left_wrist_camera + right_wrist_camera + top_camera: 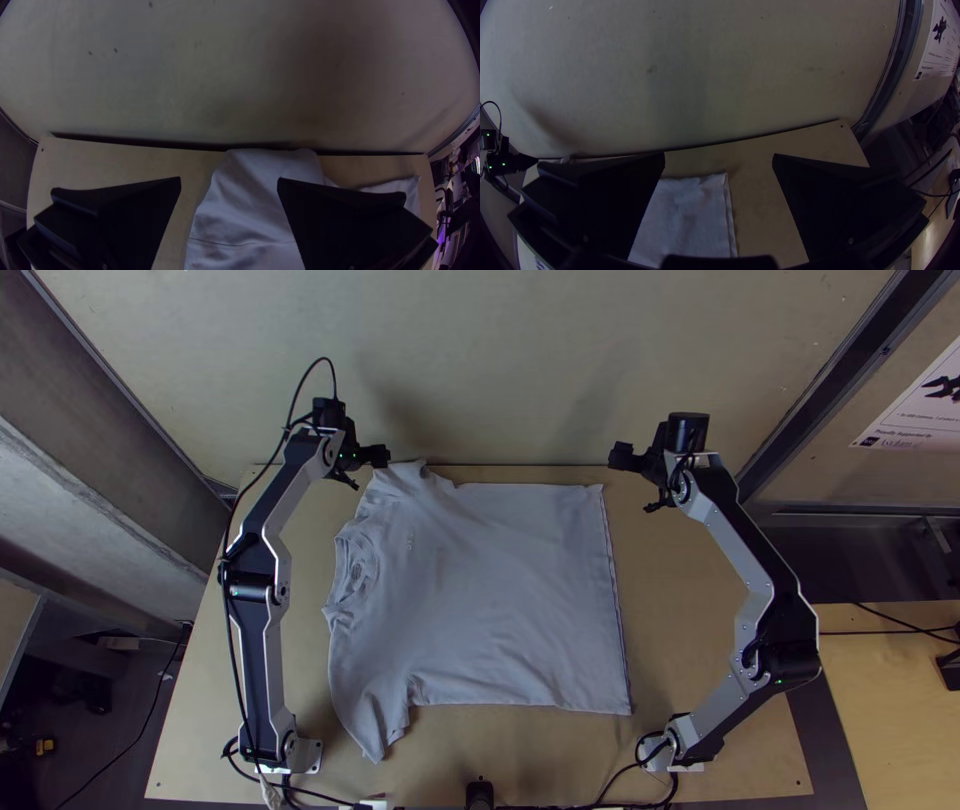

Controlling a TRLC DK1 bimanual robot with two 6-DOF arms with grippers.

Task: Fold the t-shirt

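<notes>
Shirt first: your t-shirt point(490, 590) lies spread on the table point(560, 755), and there, by its far sleeve point(405, 478), your left gripper point(378, 457) gapes wide! Your right gripper point(620, 457), fingers well apart too, hangs near the hem's far corner point(598, 492)!

Poster point(915, 405) cut off, print point(897, 442) too small

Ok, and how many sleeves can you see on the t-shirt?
2. The far sleeve lies by the far edge of the table, near the left gripper; the near sleeve points toward the near edge, right of the left arm's base.
</notes>
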